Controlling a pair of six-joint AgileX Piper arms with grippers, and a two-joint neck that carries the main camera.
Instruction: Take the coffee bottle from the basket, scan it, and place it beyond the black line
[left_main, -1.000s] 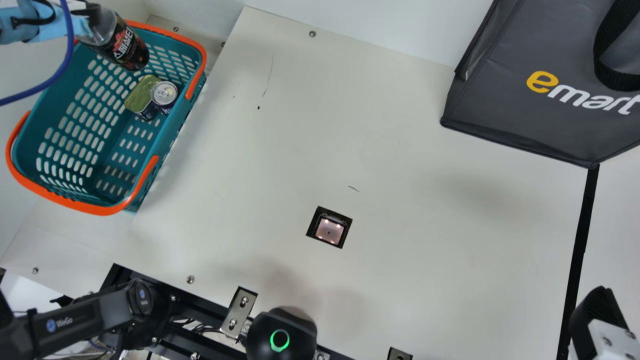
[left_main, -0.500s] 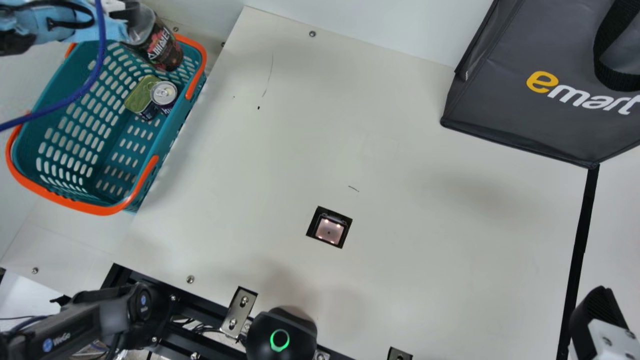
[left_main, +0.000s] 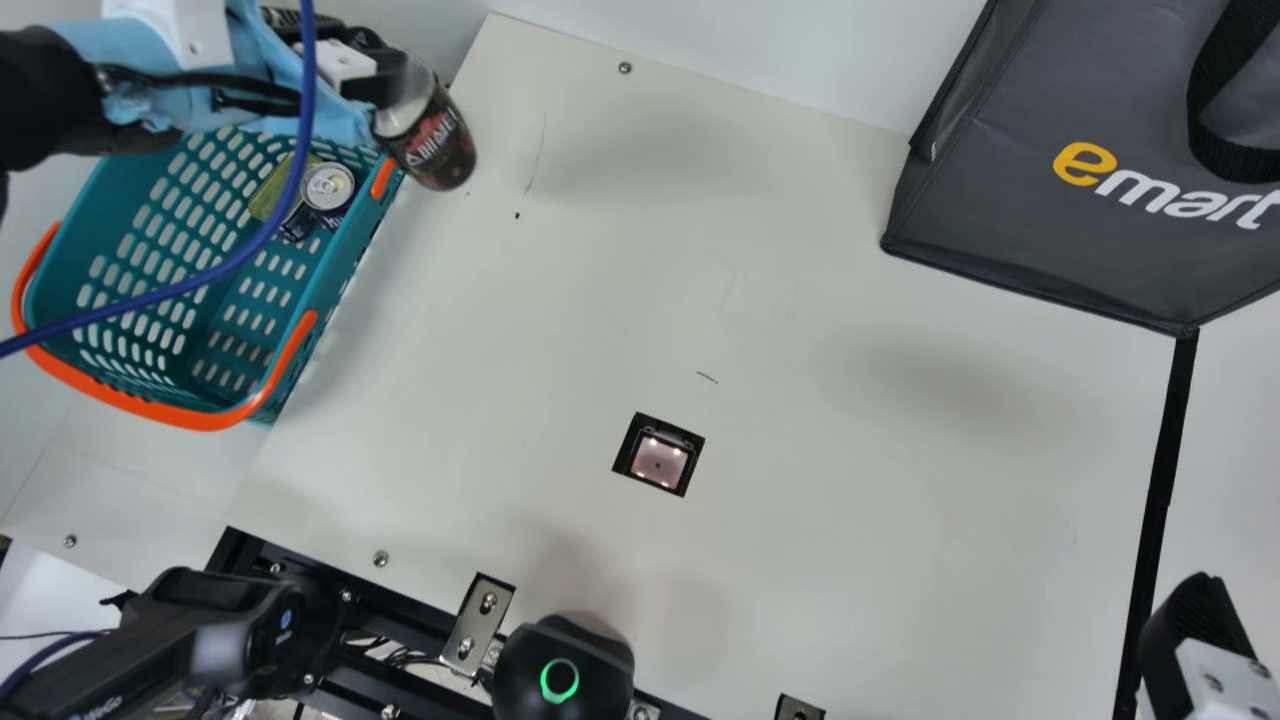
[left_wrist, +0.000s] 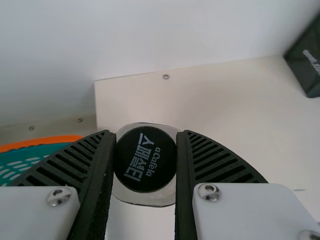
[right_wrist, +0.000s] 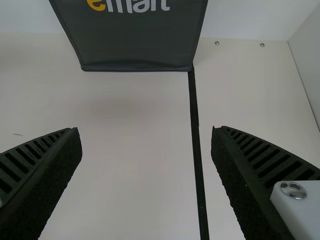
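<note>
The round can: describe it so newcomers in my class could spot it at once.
Find the teal basket with orange handles at the main view's left. Inside, near the wall facing the scanner, is a small can with a pull tab. Its round silver top sets it apart from the squarish green-topped tin beside it.

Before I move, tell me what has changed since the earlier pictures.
The left end effector carried the black-capped dark coffee bottle right, from over the teal plastic basket to over the cream table, still gripped. The basket, silver-topped round can and dark grey fabric bag stayed put.
</note>
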